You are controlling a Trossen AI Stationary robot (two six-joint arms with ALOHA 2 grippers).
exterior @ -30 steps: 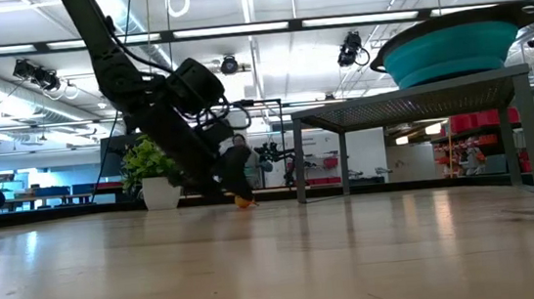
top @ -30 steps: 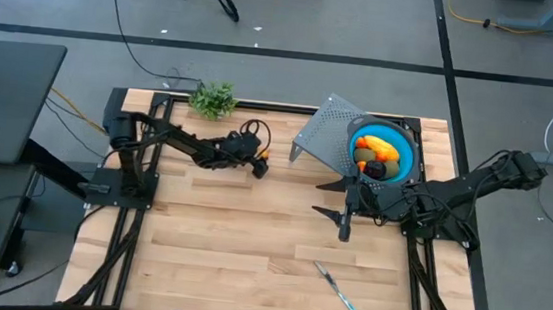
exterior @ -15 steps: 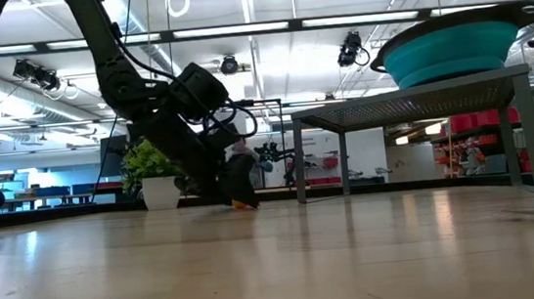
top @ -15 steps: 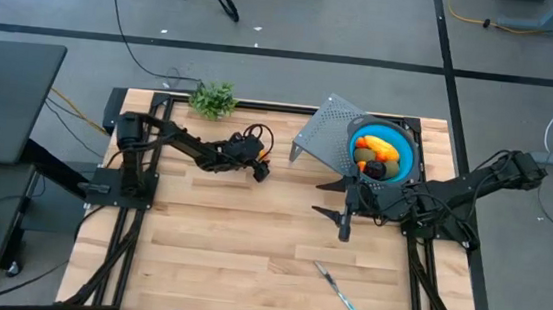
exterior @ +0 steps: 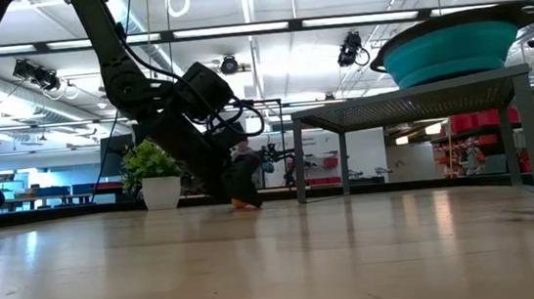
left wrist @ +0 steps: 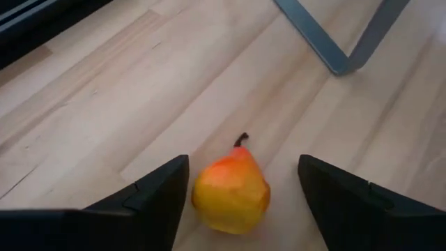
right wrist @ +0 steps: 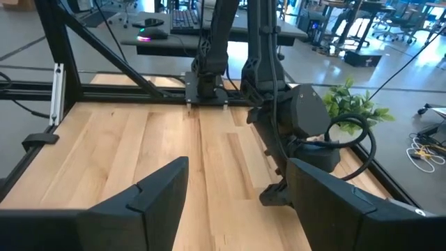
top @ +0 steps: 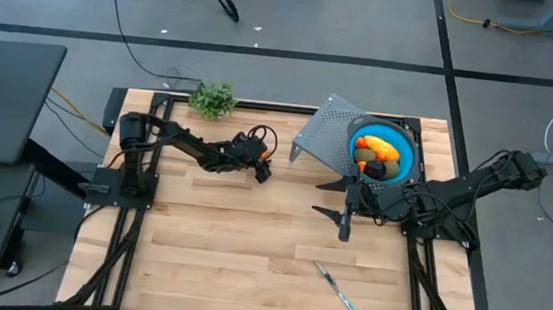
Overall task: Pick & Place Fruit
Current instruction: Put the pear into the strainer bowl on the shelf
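Observation:
A small yellow-orange pear (left wrist: 231, 195) lies on its side on the wooden table, stem pointing away from my left gripper (left wrist: 244, 166). That gripper slants down over it, open, one finger on each side (top: 263, 169) (exterior: 242, 193). One finger (left wrist: 167, 188) stands right against the pear's side; the other (left wrist: 327, 188) is well clear. More fruit (top: 377, 154) fills a blue bowl (top: 409, 152) on a grey perforated stand (top: 320, 139). My right gripper (top: 343, 221) (right wrist: 237, 202) hangs open above the table, beside the stand. My left gripper straddles the pear, which lies on the table. One finger (left wrist: 178, 192) is so near the pear's side (left wrist: 196, 199) that I cannot tell whether it touches. The other finger stays apart from it.
A leafy green sprig (top: 212, 99) stands at the far left edge. A slim knife (top: 342, 293) lies near the front right. The stand's legs (left wrist: 334, 49) are just beyond the pear. Bare wood stretches across the table's middle and front.
My left gripper has edged a little toward the table's right and down over the pear, rolling slightly. In the low view the pear, earlier plain beside the fingers, now shows mostly behind them. The pear has stayed in place.

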